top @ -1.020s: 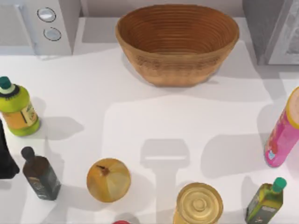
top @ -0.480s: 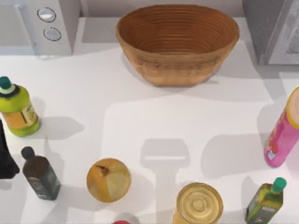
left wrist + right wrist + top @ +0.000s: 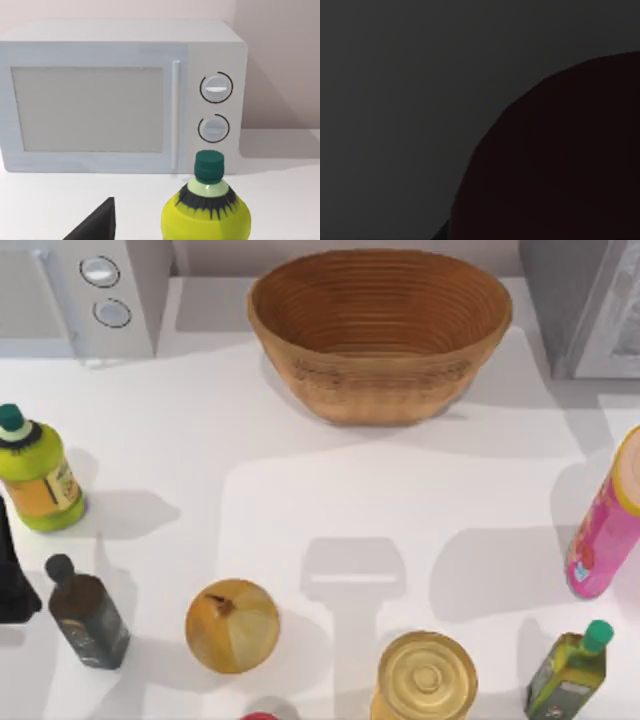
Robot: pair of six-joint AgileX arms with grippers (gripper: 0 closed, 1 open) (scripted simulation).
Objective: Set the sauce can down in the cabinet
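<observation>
nothing stirs, can untouched

across the last second no object on the surface [image 3: 300,490] has shifted, so i judge the task not yet begun. the left jaws [image 3: 97,225] show as one dark wedge; i cannot tell how they stand. the right wrist view is dark.

just ahead of those jaws stands a glossy yellow-green bottle [image 3: 206,215] with a ribbed green cap, and beyond it the smooth white microwave [image 3: 120,95].

the sauce can [image 3: 260,717] is a maroon sliver at the near edge, well off to the side of the left jaws. beside it sit a round, papery onion [image 3: 232,625] and a gold ridged can [image 3: 426,676]. farther off is the woven oval basket [image 3: 380,380]. farthest from the jaws is the grey boxy cabinet [image 3: 560,290].
</observation>
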